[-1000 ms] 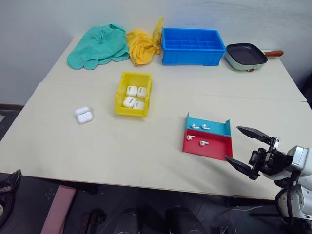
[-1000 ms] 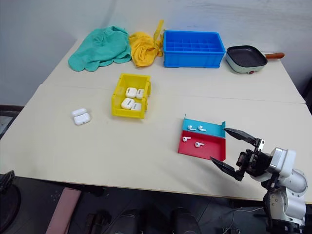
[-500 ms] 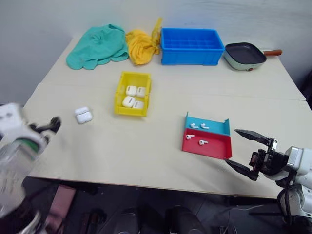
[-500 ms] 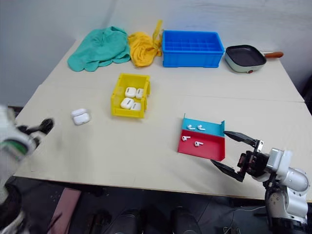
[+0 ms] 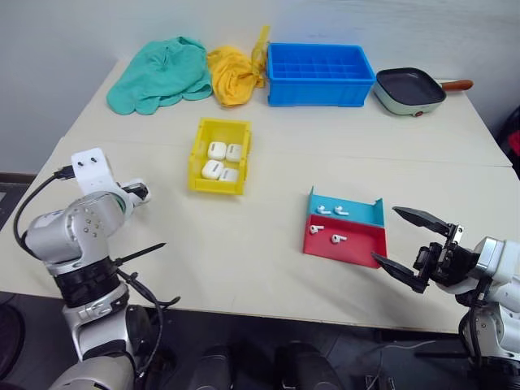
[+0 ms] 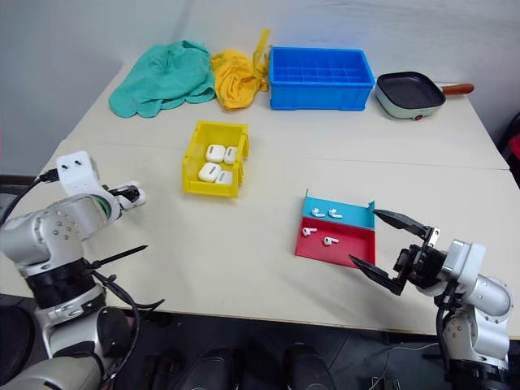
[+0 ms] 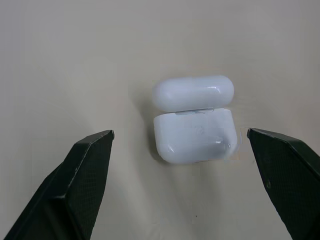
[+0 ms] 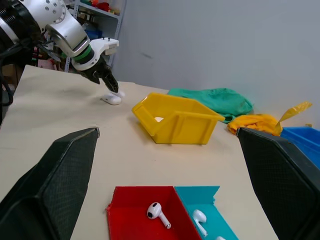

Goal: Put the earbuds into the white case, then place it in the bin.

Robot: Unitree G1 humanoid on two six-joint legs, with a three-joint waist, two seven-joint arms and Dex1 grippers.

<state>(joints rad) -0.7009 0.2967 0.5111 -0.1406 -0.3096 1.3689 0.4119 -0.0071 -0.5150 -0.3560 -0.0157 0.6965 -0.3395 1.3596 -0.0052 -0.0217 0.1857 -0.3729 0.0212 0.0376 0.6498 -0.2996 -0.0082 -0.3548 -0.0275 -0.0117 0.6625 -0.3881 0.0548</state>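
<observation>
The white case sits lid-open on the counter, framed by the spread left pincer. It's probably best squeezed low across the base, lid at 12 o'clock. The right pincer is held wide open and empty.

My left gripper points downward, black fingers spread wide; my right gripper, likewise spread, hangs empty.

Lab or workshop: plain pale worktable, bare grey wall, cluttered storage shelves.
</observation>
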